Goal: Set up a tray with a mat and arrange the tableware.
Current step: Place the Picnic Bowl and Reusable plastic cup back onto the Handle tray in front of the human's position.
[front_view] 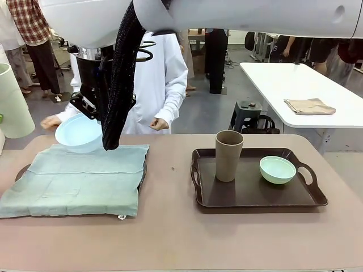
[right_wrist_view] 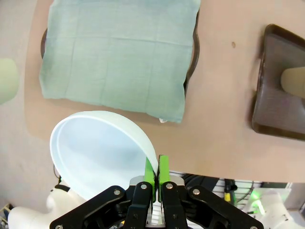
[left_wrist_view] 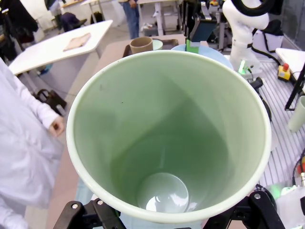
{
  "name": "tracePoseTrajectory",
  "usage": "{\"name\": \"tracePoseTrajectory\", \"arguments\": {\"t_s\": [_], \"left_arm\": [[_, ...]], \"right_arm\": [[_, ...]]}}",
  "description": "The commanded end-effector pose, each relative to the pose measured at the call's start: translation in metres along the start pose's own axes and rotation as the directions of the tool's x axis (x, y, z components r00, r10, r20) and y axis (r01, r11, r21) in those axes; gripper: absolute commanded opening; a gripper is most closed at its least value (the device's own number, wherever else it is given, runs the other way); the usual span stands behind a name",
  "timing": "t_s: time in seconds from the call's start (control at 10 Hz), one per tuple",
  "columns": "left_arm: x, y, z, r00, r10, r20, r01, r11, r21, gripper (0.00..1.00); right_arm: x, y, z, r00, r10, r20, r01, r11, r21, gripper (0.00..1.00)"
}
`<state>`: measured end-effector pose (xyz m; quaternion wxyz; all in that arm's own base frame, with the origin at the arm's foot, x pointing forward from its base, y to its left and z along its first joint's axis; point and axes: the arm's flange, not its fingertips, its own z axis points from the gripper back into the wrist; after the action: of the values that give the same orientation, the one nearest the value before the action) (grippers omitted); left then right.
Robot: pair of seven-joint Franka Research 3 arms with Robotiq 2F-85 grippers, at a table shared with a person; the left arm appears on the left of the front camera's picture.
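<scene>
Here, mid-placement, the right fingers [right_wrist_view: 163, 168] pinch the rim of the light blue bowl [front_view: 79, 133] above the mat [front_view: 74, 175], which presumably calls for a level lowering next, while the left fingers [left_wrist_view: 261, 207], spread wide, clasp the pale green cup [left_wrist_view: 167, 133] aloft.

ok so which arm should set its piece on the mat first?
Right. Its gripper pinches the blue bowl by the rim, just above the mat's far edge. The green cup hangs out past the mat's left side.
</scene>
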<state>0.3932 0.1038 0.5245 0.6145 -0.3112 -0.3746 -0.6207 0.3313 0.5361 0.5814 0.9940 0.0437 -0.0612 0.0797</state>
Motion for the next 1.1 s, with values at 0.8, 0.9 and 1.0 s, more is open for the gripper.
{"name": "tracePoseTrajectory", "arguments": {"t_s": [0.8, 0.9, 1.0], "left_arm": [[-0.033, 0.028, -0.036, 1.0, -0.011, 0.002, 0.011, 0.999, -0.031, 0.85], [-0.043, 0.04, -0.052, 0.999, -0.031, -0.009, 0.031, 0.999, -0.044, 0.85], [-0.055, 0.046, -0.071, 0.999, -0.035, 0.003, 0.035, 0.998, -0.051, 0.85]], "right_arm": [[0.035, -0.013, -0.051, 0.999, -0.047, 0.005, 0.047, 0.997, 0.056, 0.04], [0.052, -0.016, -0.079, 0.997, -0.074, 0.004, 0.073, 0.996, 0.056, 0.04], [0.058, -0.023, -0.101, 0.997, -0.082, 0.011, 0.082, 0.996, 0.043, 0.04]]}}
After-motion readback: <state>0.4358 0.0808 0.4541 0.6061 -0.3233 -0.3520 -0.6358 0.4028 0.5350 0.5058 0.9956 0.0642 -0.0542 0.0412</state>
